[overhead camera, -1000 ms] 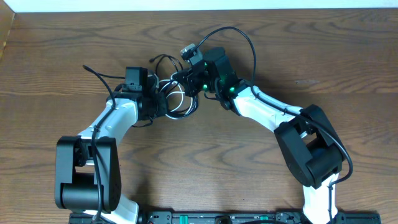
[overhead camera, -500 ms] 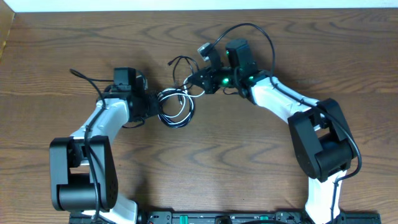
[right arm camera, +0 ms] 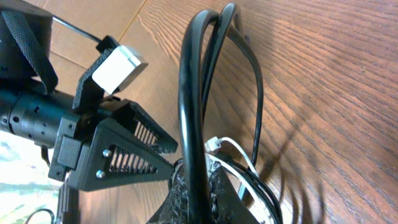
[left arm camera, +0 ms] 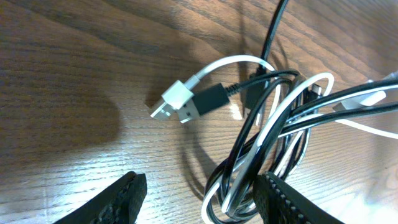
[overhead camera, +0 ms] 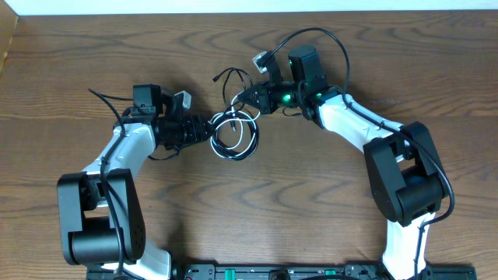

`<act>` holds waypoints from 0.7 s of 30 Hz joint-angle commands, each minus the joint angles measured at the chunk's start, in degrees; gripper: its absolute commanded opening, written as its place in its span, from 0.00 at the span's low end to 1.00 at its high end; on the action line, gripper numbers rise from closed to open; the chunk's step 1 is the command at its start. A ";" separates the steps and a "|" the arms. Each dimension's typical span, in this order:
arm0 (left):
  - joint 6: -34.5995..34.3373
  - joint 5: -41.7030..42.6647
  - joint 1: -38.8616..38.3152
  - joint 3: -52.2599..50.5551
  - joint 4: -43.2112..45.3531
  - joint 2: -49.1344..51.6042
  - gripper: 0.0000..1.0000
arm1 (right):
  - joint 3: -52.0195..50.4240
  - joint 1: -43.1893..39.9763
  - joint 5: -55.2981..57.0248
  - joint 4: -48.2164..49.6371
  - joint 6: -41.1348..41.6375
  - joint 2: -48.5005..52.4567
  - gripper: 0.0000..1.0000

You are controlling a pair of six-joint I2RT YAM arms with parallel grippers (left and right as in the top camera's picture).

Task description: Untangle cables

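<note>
The left gripper (overhead camera: 207, 129) lies low at the left of the tangle, its fingers (left arm camera: 118, 199) spread wide with nothing pinched. The white cable (left arm camera: 177, 96) and the black cable (right arm camera: 189, 93) hang wound together from the right gripper just ahead of them, their plugs side by side. A good next move is probably to close on the white strands alone, low and near the plug, and hold them down. To the right, the right gripper (overhead camera: 247, 97) has its fingers pressed together on the black cable's strands, so it should draw away slowly, far and rightward, easing off if a loop snags. The wooden table (overhead camera: 311, 202) is bare around them, with a pale strip (overhead camera: 233, 6) along its far edge.
</note>
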 commanded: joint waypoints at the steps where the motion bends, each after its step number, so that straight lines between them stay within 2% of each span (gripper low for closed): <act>1: 1.38 1.95 0.15 0.72 0.00 -1.05 0.60 | 0.55 0.09 -0.92 1.25 2.97 -1.97 0.01; 7: 1.38 1.51 0.15 0.72 0.20 -1.05 0.60 | 0.55 0.13 3.58 2.60 9.33 -1.97 0.01; 13: 1.36 1.55 0.13 0.72 0.15 -1.05 0.60 | 0.52 0.13 15.61 2.43 16.55 -1.97 0.01; 21: 1.38 1.97 -0.35 0.72 0.20 -1.05 0.60 | 0.52 0.59 21.31 2.08 17.70 -1.95 0.01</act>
